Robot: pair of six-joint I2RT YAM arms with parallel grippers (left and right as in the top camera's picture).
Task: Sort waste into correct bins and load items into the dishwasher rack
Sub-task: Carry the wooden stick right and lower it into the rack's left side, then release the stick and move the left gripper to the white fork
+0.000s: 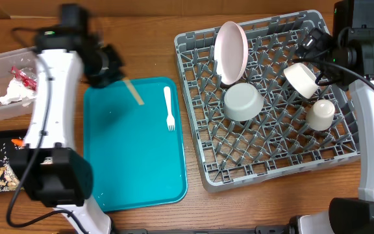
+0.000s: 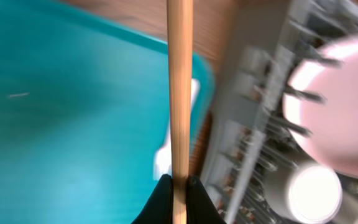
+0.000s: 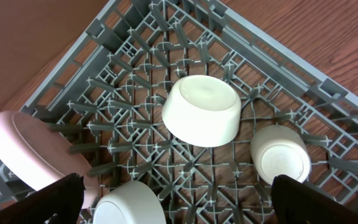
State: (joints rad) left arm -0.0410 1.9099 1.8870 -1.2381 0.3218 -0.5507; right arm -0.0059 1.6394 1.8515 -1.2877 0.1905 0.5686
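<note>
Grey rack (image 1: 271, 170): one plate (image 1: 231, 52), two bowls (image 1: 243, 102), one cup (image 1: 320, 114); left jaws clench stick (image 2: 180, 93), right jaws released.

I record a flat teal plastic tray (image 1: 132, 159), grey lattice-base plastic crate (image 1: 284, 148), pale pink round plate (image 1: 231, 49), thin tan wooden stick (image 2: 180, 93).

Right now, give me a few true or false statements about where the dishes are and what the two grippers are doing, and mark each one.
1. The left gripper is shut on the wooden stick. True.
2. The white fork lies in the dishwasher rack. False: it lies on the teal tray.
3. The pink plate stands on edge in the dishwasher rack. True.
4. The right gripper holds the white cup. False: it is open and empty above the dishwasher rack.
</note>
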